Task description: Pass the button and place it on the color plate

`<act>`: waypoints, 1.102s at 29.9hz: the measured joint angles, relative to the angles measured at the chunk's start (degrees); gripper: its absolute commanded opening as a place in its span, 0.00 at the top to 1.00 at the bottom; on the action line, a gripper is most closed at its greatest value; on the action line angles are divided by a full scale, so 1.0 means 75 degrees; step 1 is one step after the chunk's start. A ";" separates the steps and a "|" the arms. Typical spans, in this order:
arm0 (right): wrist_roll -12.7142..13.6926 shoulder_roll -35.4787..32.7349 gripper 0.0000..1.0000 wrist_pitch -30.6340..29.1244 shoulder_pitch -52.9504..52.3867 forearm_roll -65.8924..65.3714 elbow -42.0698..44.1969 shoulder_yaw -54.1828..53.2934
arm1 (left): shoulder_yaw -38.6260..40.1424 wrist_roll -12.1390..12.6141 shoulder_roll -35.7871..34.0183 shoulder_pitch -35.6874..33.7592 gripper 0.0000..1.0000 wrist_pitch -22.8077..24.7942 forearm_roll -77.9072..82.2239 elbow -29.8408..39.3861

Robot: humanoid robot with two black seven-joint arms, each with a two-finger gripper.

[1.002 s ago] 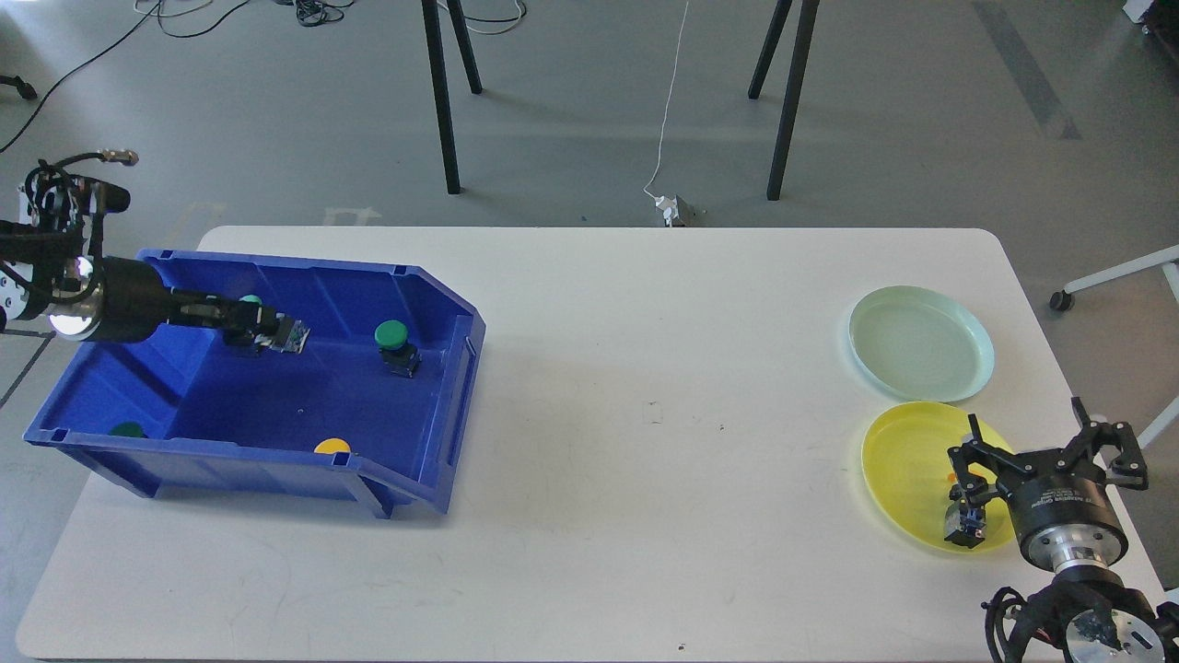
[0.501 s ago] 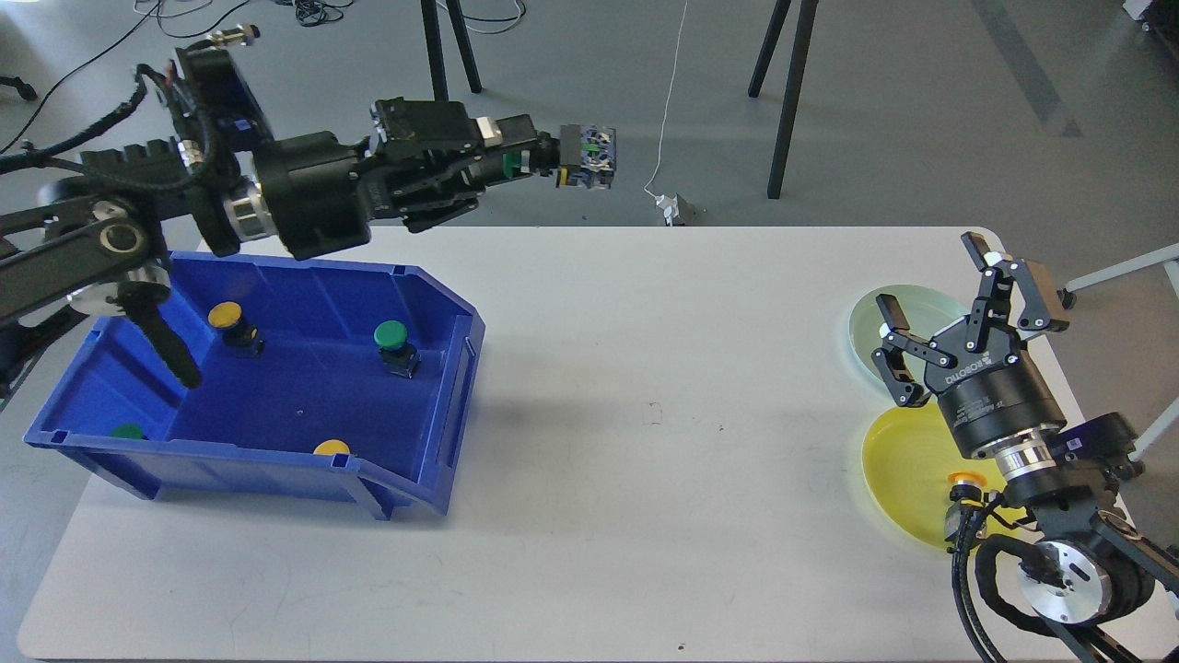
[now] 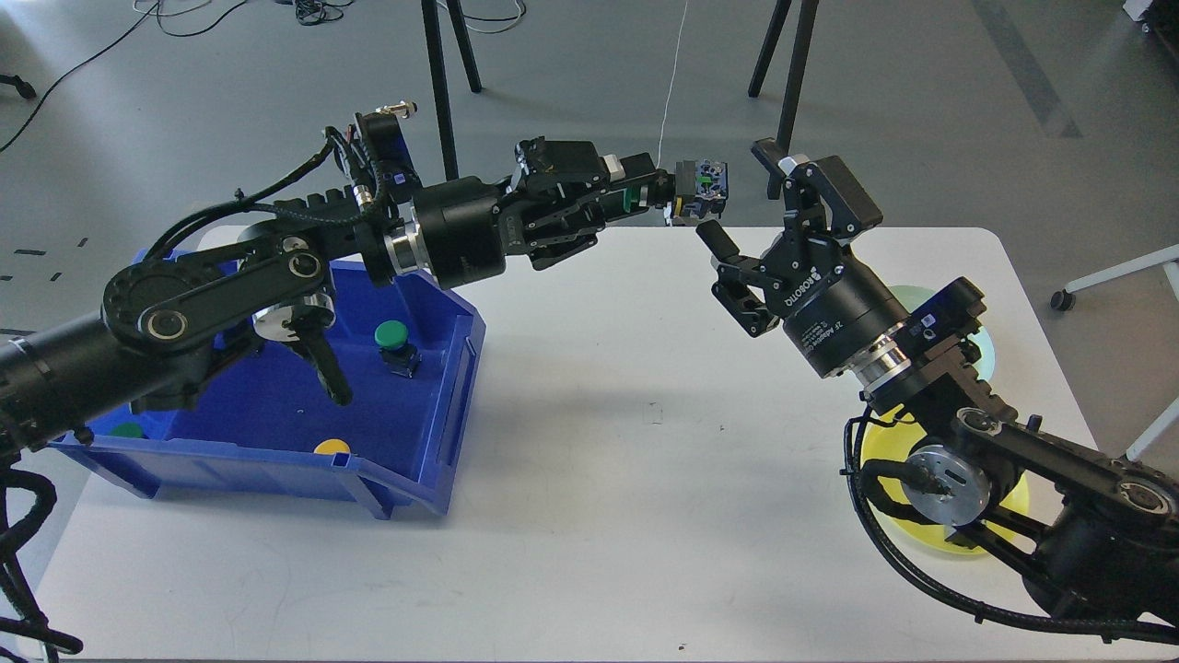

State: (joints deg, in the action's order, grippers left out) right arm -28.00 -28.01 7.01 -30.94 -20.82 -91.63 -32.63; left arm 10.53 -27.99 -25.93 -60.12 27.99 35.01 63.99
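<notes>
- The left gripper (image 3: 665,191) is raised above the far part of the white table (image 3: 589,516), its arm reaching in from the left over the blue bin (image 3: 433,460).
- Its 2 fingers are clenched on a green-capped button (image 3: 691,188); the green cap shows between the fingers and the dark switch body with coloured terminals points to the right.
- The right gripper (image 3: 757,226) is lifted from the right side, with its jaws spread wide apart and holding nothing.
- One right finger (image 3: 829,189) rises above and to the right of the held button, and the other finger (image 3: 728,253) sits just below it; the button lies close to the gap between them, and whether either finger touches it cannot be told.
- The blue bin stands on the left of the table; inside it a green button (image 3: 394,343) stands upright near the right wall.
- A yellow button (image 3: 332,447) shows at the bin's near wall, and another green button (image 3: 127,429) shows at the near left corner, partly hidden by the left arm.
- On the right of the table, the pale green plate (image 3: 976,327) and the yellow plate (image 3: 1013,502) are both largely covered by the right arm.
- Whether anything lies on the yellow plate cannot be told.
</notes>
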 measured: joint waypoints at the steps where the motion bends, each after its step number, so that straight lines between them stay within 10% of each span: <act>1: 0.0000 0.0059 0.03 0.0007 -0.0047 0.0040 0.0029 0.0013 | 0.0000 0.0000 0.0000 0.0000 0.96 0.0000 -0.0002 0.0000; 10: 0.0000 0.0268 0.09 0.0006 -0.0153 0.0099 0.0056 0.0042 | 0.0001 0.0000 0.0001 0.0000 0.96 0.0000 -0.0004 -0.0001; 22: 0.0000 0.0238 0.78 -0.0040 -0.0207 0.0068 -0.0001 0.0097 | 0.0002 -0.0001 0.0002 0.0001 0.96 0.0001 -0.0004 -0.0011; 28: 0.0001 0.0246 0.91 0.0028 -0.0281 0.0019 0.0004 0.0252 | 0.0011 -0.0007 0.0021 0.0000 0.94 -0.0002 -0.0006 -0.0013; 31: 0.0001 0.0249 0.97 0.0047 -0.0297 0.0019 0.0007 0.0261 | 0.0007 -0.0007 0.0026 0.0000 0.72 -0.0001 -0.0007 -0.0013; 33: 0.0001 0.0238 0.98 0.0049 -0.0302 0.0019 0.0006 0.0268 | 0.0004 -0.0007 0.0032 0.0000 0.30 -0.0001 -0.0006 -0.0014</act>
State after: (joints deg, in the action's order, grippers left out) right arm -27.99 -26.22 7.38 -33.21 -20.68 -91.59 -30.63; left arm 10.56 -28.04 -25.69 -60.12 27.99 34.96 63.88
